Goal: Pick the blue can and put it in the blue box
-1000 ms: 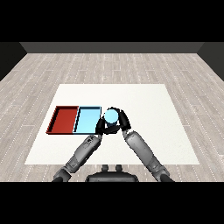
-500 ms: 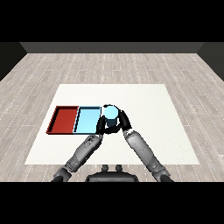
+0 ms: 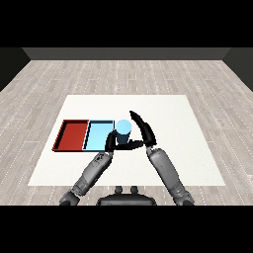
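Two trays lie side by side on the white table [image 3: 188, 148]. The red tray [image 3: 74, 135] is at the 9 o'clock side and shows only its own floor. The blue tray [image 3: 97, 134] touches it on the 3 o'clock side and likewise shows nothing lying inside.

The blue can [image 3: 123, 130] stands upright just beside the blue tray's 3 o'clock edge, outside it; whether it rests on the table or is lifted slightly cannot be told. The left hand [image 3: 111, 142] sits at the can's 7 o'clock, with its fingers curled against the can's lower part. The right hand [image 3: 143, 129] is at the can's 3 o'clock, its fingers straight and spread wide, pointing toward 11 o'clock, apart from the can's top. Its thumb reaches toward 9 o'clock to the can's base.

Compared with half a second ago, the right hand's fingers have opened away from the can, where they had been wrapped close round it. The can has kept its place beside the blue tray, and both trays lie as before.
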### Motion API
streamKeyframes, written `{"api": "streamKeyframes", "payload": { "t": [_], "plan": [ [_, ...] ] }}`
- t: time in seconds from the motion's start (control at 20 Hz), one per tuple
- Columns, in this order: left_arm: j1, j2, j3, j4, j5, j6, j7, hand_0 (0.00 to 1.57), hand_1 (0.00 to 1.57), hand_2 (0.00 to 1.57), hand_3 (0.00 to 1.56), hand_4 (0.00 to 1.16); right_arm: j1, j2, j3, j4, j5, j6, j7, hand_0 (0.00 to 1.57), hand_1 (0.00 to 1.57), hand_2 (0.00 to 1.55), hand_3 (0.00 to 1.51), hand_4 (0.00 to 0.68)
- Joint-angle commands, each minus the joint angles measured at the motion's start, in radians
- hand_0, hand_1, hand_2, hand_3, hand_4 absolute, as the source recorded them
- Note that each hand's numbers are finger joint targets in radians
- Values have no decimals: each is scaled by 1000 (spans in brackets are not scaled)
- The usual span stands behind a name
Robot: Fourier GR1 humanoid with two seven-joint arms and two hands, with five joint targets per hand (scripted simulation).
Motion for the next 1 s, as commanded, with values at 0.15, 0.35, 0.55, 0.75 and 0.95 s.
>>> {"api": "streamKeyframes", "payload": {
  "t": [0.15, 0.35, 0.55, 0.75, 0.95],
  "plan": [
    [15, 43, 59, 8, -62, 19, 32, 1571, 1571, 1571, 1482, 1131, 93, -29, -116, -45, -68, 20, -49, 0, 0, 0, 0, 0],
    [-5, 126, 121, 22, -60, -22, 86, 1571, 1571, 1565, 1477, 1122, 92, -40, -211, -12, -137, 40, -102, 0, 0, 0, 0, 0],
    [7, 167, 152, 10, -98, -12, 151, 1571, 1571, 1571, 1482, 1138, 169, 13, -146, -11, -113, 17, -116, 0, 0, 0, 0, 0],
    [-100, 208, 219, 168, -110, -49, 197, 1571, 1571, 1571, 1493, 1121, 194, -13, -217, 1, -180, 78, -173, 0, 0, 0, 0, 0],
    [-149, 262, 224, 341, -160, -21, 288, 1571, 1571, 1571, 1480, 1056, 195, 6, -217, 63, -175, 69, -196, 0, 0, 0, 0, 0]
  ]
}}
